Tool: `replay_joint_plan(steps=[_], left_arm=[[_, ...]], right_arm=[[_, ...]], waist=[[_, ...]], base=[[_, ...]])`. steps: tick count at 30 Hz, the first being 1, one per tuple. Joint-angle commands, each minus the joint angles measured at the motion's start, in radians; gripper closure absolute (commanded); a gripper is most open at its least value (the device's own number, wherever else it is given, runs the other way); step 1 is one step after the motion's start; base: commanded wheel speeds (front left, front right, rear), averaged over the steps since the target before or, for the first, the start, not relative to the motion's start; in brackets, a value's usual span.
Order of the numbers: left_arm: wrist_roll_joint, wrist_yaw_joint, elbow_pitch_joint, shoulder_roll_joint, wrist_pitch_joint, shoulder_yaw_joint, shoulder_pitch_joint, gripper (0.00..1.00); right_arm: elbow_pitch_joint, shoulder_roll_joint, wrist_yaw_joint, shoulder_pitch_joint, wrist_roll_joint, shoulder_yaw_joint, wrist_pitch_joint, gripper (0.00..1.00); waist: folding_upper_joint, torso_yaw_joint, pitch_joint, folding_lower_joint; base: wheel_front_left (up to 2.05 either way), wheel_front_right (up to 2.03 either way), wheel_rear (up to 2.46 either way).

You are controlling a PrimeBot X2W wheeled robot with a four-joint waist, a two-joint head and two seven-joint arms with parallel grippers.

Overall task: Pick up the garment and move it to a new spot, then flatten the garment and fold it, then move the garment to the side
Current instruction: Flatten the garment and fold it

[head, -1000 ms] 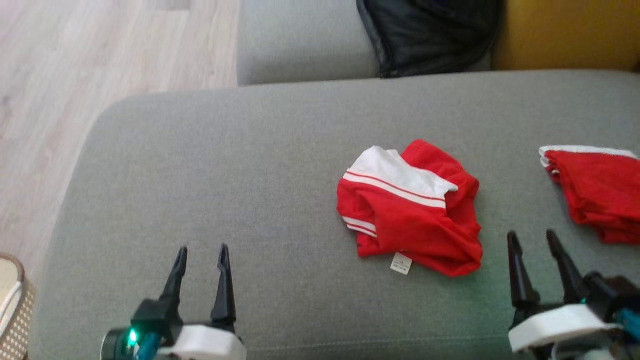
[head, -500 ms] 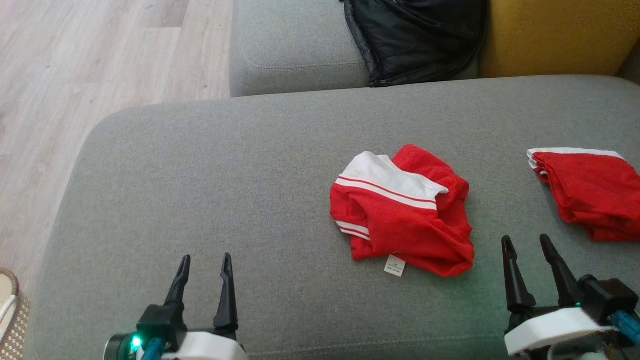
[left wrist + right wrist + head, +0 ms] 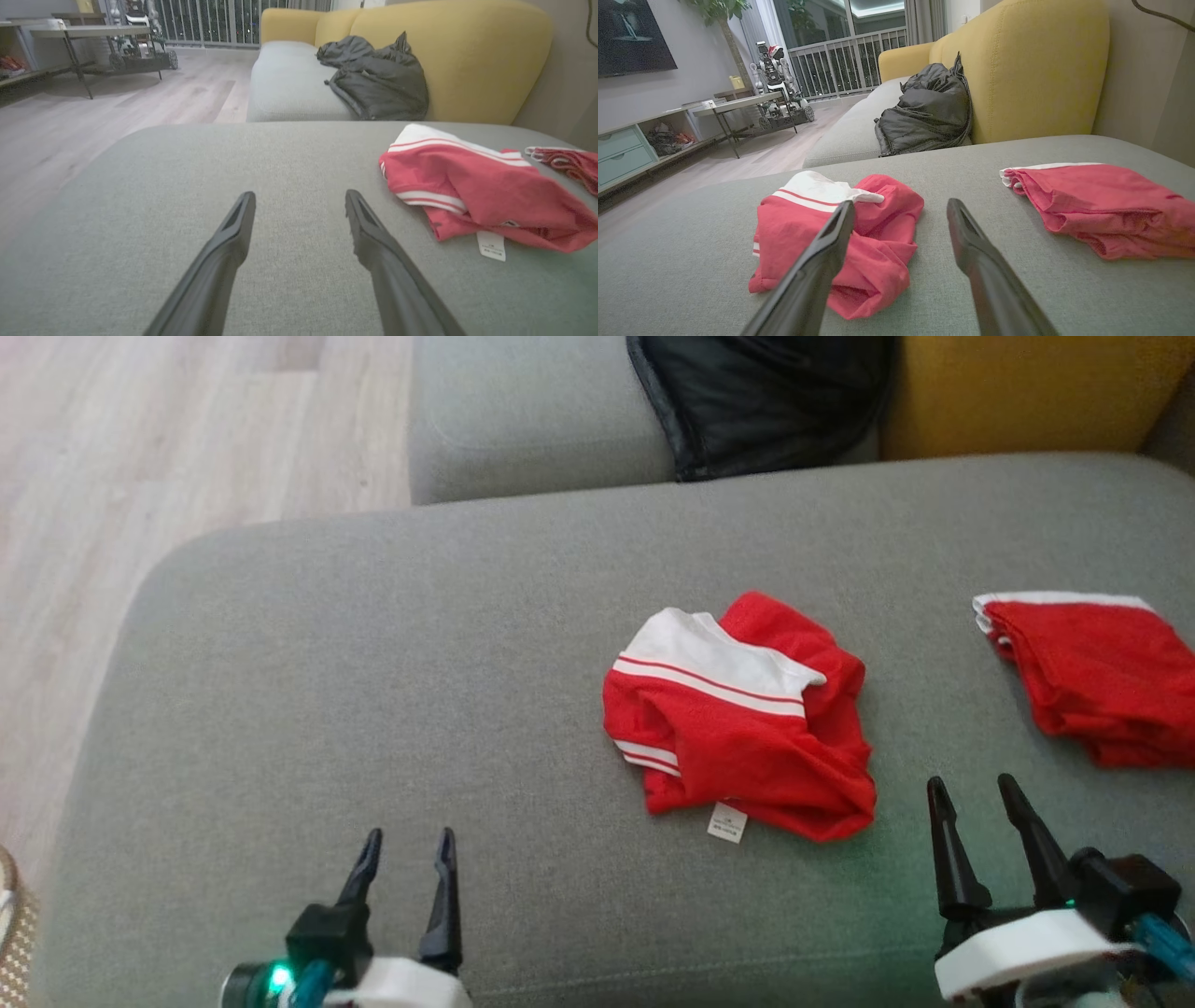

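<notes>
One grey sofa cushion (image 3: 373,663) carries everything: a crumpled red-and-white garment (image 3: 747,737) right of its middle and a second red garment (image 3: 1092,681) at its right edge. The left gripper (image 3: 409,840) and right gripper (image 3: 971,784) hover over the near edge, jaws released and empty.

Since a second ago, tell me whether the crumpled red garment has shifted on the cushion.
No. The crumpled red garment keeps its gap to the other red garment on the right; the camera moved.
</notes>
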Motion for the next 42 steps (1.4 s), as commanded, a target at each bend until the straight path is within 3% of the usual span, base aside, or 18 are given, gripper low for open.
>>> replay_joint_plan(steps=[1, 8, 19, 24, 28, 36, 37, 38, 39, 40, 42], left_arm=[[-0.012, -0.013, -0.002, -0.008, -0.008, 0.019, -0.082, 0.00], [-0.071, -0.080, 0.158, -0.008, -0.004, -0.105, -0.326, 0.00], [-0.170, -0.174, 0.501, -0.008, 0.132, -0.200, -0.774, 0.00], [-0.233, -0.209, 0.597, -0.008, 0.170, -0.239, -0.883, 0.00], [-0.260, -0.208, 0.659, -0.008, 0.190, -0.277, -0.953, 0.00], [-0.308, -0.253, 0.754, -0.008, 0.265, -0.368, -1.005, 0.00], [-0.315, -0.258, 0.763, -0.008, 0.273, -0.380, -1.008, 0.21], [-0.319, -0.262, 0.771, -0.008, 0.277, -0.391, -1.011, 0.57], [-0.322, -0.265, 0.780, -0.008, 0.281, -0.402, -1.014, 0.84], [-0.325, -0.267, 0.788, -0.008, 0.283, -0.413, -1.016, 1.00], [-0.332, -0.272, 0.797, -0.008, 0.279, -0.432, -1.017, 1.00]], right_arm=[[-0.030, -0.009, 0.000, -0.057, 0.001, 0.029, -0.009, 0.00], [-0.043, -0.009, 0.000, -0.102, -0.018, 0.035, -0.009, 0.00], [-0.040, -0.009, 0.000, -0.207, -0.006, 0.044, -0.009, 0.00], [-0.032, -0.009, 0.000, -0.229, 0.003, 0.048, -0.009, 0.00], [-0.031, -0.009, 0.000, -0.240, 0.008, 0.055, -0.009, 0.00], [-0.036, -0.009, 0.000, -0.255, 0.014, 0.063, -0.009, 0.00], [-0.036, -0.009, 0.000, -0.257, 0.013, 0.063, -0.009, 0.00], [-0.037, -0.009, 0.000, -0.258, 0.012, 0.062, -0.009, 0.00], [-0.037, -0.009, 0.000, -0.259, 0.012, 0.062, -0.009, 0.00], [-0.037, -0.009, 0.000, -0.259, 0.011, 0.061, -0.009, 0.00], [-0.038, -0.009, 0.000, -0.258, 0.010, 0.059, -0.009, 0.00]], waist=[[0.0000, -0.013, 0.019, 0.0000], [0.0000, -0.064, 0.139, 0.0000], [0.0000, -0.146, 0.309, 0.0000], [0.0000, -0.177, 0.330, 0.0000], [0.0000, -0.196, 0.346, 0.0000], [0.0000, -0.213, 0.370, 0.0000], [0.0000, -0.214, 0.372, 0.0000], [0.0000, -0.215, 0.373, 0.0000], [0.0000, -0.215, 0.373, 0.0000], [0.0000, -0.215, 0.372, 0.0000], [0.0000, -0.215, 0.368, 0.0000]], base=[[0.00, 0.00, 0.00], [0.00, 0.00, 0.00], [0.00, 0.00, 0.00], [0.00, 0.00, 0.00], [0.00, 0.00, 0.00], [0.00, 0.00, 0.00], [0.00, 0.00, 0.00], [0.00, 0.00, 0.00], [0.00, 0.00, 0.00], [0.00, 0.00, 0.00], [0.00, 0.00, 0.00]])
